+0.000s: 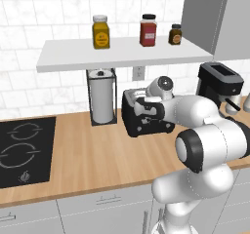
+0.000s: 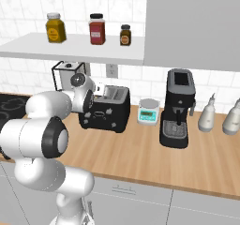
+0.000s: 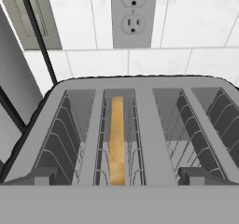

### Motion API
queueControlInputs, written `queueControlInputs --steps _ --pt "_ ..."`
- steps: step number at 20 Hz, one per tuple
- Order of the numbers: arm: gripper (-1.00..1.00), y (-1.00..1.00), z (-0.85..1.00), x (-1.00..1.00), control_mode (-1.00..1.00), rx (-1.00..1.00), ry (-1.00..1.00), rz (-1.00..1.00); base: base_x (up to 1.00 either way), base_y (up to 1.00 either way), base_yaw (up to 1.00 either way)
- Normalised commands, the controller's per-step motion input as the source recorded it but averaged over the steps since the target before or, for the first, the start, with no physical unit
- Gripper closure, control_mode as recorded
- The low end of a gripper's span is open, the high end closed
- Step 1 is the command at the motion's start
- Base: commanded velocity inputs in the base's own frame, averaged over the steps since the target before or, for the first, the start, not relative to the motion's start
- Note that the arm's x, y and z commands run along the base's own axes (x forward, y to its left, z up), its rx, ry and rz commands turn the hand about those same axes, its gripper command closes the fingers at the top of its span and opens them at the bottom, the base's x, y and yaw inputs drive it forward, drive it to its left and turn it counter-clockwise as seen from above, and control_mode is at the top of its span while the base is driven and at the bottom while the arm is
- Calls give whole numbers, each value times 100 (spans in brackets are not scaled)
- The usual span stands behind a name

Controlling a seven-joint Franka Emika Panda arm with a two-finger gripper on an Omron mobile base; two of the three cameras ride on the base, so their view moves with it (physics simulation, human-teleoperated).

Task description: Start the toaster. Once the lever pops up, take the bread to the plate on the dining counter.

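Note:
The black toaster (image 1: 146,123) (image 2: 107,111) stands on the wood worktop against the tiled wall. In the hand view I look down into the toaster's (image 3: 149,125) four slots. The bread (image 3: 117,139) stands on edge, sunk in the second slot from the left. My gripper (image 3: 119,177) (image 1: 142,107) hovers just above the toaster's front top edge, open, with its fingertips (image 3: 43,175) spread wide and nothing between them. The plate and the dining counter are out of view.
A paper towel holder (image 1: 102,97) stands close to the toaster's left, and a wall outlet (image 3: 131,14) is behind it. A kitchen scale (image 2: 149,111), black coffee machine (image 2: 178,108) and two bottles (image 2: 207,113) stand to the right. A shelf with jars (image 1: 122,52) hangs overhead; a hob (image 1: 24,150) lies far left.

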Motion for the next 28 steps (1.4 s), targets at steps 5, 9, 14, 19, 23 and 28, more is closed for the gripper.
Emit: queueControlInputs --steps 5,9,14,19,23,28 --pt "-100 0 0 0 -100 0 0 0 0 0 0" --pt "-100 0 0 0 -100 0 0 0 0 0 0" --pt "-100 0 0 0 -100 0 0 0 0 0 0" --pt "-100 0 0 0 -100 0 0 0 0 0 0" --pt "-100 0 0 0 -100 0 0 0 0 0 0" --pt "-100 0 0 0 -100 0 0 0 0 0 0"
